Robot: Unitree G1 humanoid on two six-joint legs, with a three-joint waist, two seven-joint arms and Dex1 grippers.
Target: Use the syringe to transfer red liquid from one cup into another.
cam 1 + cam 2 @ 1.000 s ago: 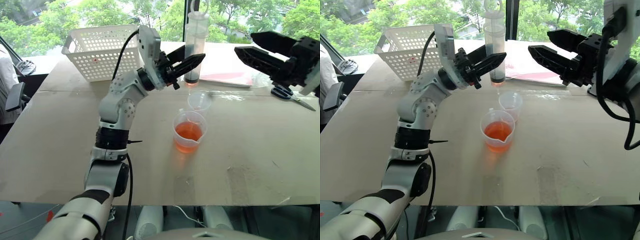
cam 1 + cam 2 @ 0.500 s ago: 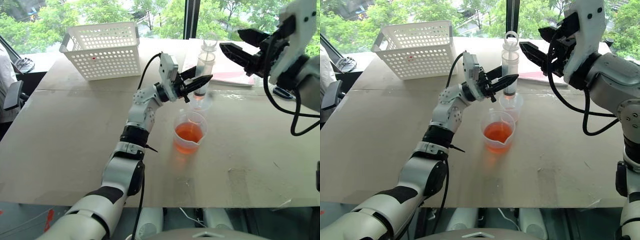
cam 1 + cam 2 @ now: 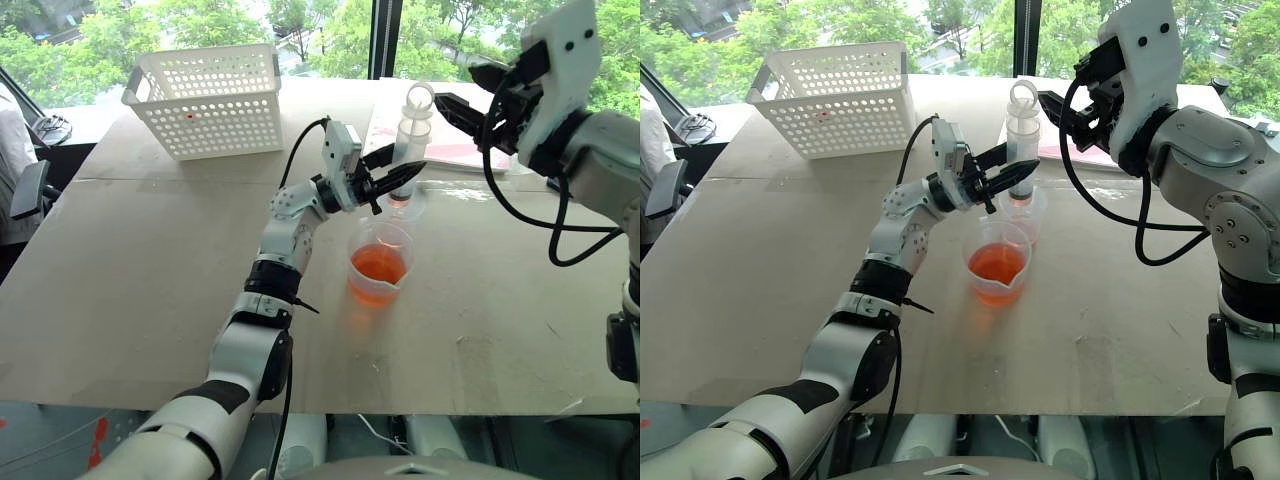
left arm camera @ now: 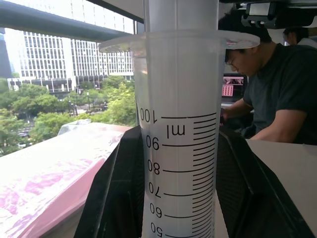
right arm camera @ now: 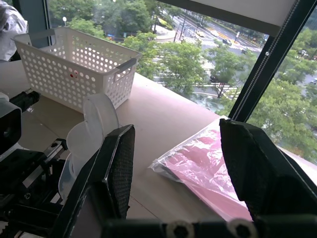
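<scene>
Our left hand (image 3: pixel 1012 177) is clamping the syringe (image 3: pixel 1020 130) upright over the small cup (image 3: pixel 1025 212). Our right hand (image 3: pixel 462 92) is hovering open beside the plunger, holding nothing.

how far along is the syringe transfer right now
Done: the left gripper holds the syringe upright over the small cup. In hand: the open right gripper is beside the plunger top. Left: emptying it; most red liquid sits in the large cup.
</scene>
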